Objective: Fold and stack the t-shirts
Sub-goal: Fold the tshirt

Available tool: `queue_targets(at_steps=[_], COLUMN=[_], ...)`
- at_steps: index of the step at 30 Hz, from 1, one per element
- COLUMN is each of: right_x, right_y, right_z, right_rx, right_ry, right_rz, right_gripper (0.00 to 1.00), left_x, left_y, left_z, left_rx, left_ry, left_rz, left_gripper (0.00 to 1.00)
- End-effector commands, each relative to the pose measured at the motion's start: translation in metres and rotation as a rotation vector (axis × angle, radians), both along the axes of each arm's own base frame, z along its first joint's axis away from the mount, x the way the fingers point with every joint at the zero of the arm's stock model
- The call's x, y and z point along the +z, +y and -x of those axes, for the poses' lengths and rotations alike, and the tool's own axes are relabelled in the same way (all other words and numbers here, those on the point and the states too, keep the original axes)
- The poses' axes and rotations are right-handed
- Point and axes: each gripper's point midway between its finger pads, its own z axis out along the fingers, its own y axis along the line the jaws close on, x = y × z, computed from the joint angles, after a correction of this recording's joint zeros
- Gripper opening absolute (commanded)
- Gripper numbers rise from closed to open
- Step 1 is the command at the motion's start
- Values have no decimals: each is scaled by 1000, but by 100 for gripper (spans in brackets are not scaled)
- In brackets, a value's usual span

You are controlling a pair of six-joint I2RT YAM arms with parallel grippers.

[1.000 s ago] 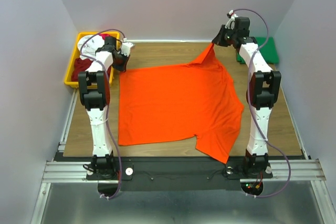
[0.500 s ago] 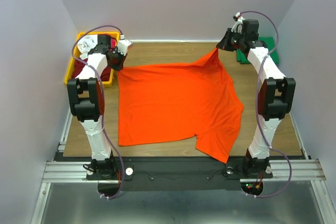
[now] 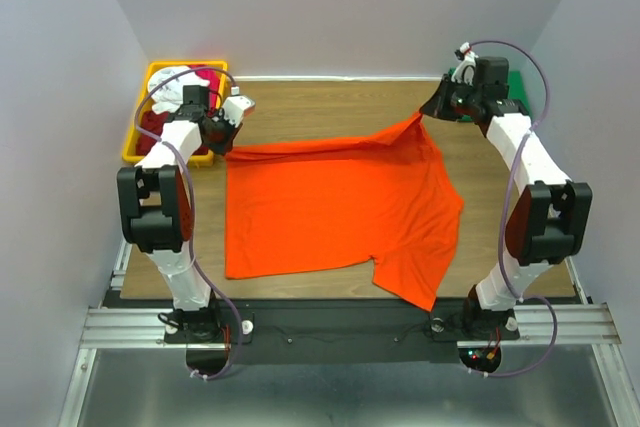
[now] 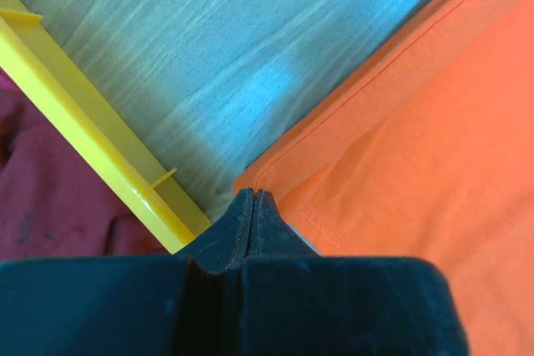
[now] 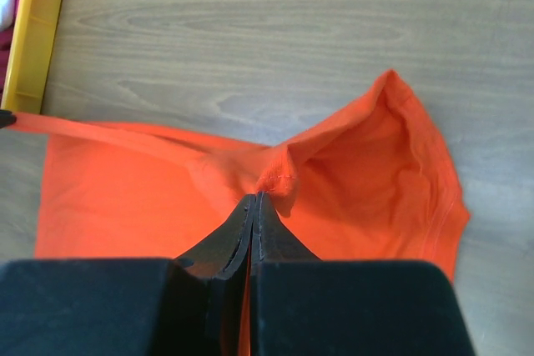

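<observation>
Where left fingers [image 4: 234, 235] and right fingers [image 5: 235, 235] clamp | orange t-shirt [image 3: 340, 202] far corners

Green t-shirt [image 3: 519, 84] mostly hidden behind right arm [image 3: 522, 139]; yellow bin [image 3: 134, 133] partly masked by left arm [image 3: 172, 139]; its heap [image 3: 172, 77] indistinct

Yellow bin [image 3: 133, 139] far-L corner; wood tabletop [image 3: 320, 107]; metal rail [image 3: 570, 325] along near edge.
</observation>
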Motion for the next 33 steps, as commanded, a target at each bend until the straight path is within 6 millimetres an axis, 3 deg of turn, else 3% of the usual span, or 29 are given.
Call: queue_targets(at_steps=[1, 9, 14, 18, 27, 29, 33], right_x=[5, -4, -18, -40, -102, -118, -134], right_y=[-3, -3, -12, -13, -8, -8, -15], right_z=[27, 86, 102, 118, 159, 169, 178], right_rx=[-22, -49, -112, -145, -181, -193, -227], right_ry=[19, 83, 135, 234, 484, 537, 593], right_rz=[-22, -47, -25, -32, -76, -72, -81], right_gripper=[1, 1, 1, 0, 1, 1, 1], left_x=[30, 34, 26, 20, -25, -39, -55], left_y=[3, -3, -6, -8, -3, -14, -17], left_z=[1, 16, 33, 50, 91, 101, 111], left_rx=[-23, -54, -89, -122, -152, -190, -202], left_ry=[-106, -117, -98, -82, 4, 30, 59], left_rz=[-21, -19, -25, -32, -90, -101, -115], left_gripper=[0, 0, 0, 0, 0, 0, 0])
